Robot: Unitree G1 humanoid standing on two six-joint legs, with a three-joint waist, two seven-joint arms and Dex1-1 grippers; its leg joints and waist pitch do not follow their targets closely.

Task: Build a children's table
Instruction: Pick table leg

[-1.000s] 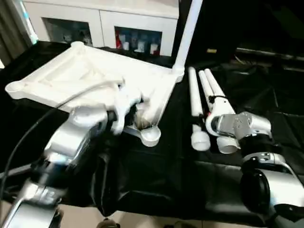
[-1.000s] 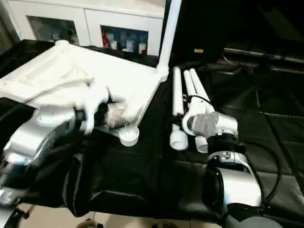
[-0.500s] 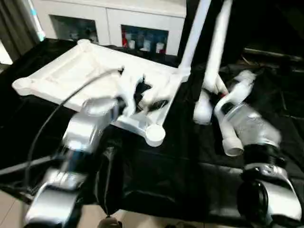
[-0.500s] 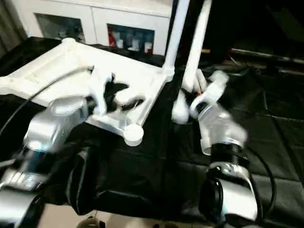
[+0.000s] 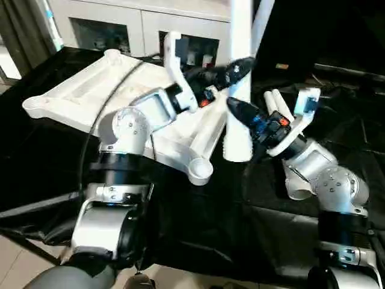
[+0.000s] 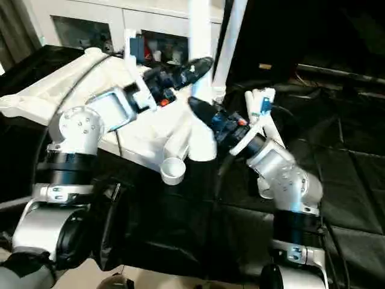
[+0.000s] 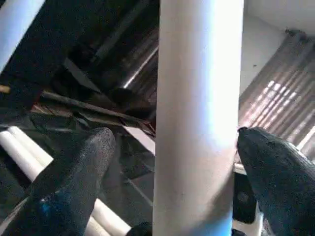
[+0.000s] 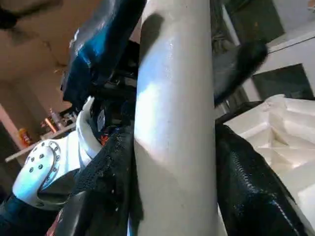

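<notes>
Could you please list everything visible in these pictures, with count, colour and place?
Tabletop: one, white, ribbed underside up on the black cloth.
Fitted leg: one, white, upright in the tabletop's far corner socket.
Held leg: one, white, upright above the cloth beside the tabletop.
Loose legs: two, white, lying on the cloth behind the right arm.
Black cloth: one, covering the work surface.
Cabinet: one, white, glass doors, behind.
Left pincer: open, around the held leg.
Right pincer: shut on the held leg.

Before me a work tabletop draped in crinkled black cloth (image 5: 198, 235) carries the white plastic ribbed children's table panel (image 5: 90, 96), lying underside up, and beside it, to my right, loose white tapered tube legs (image 5: 278, 108).
</notes>
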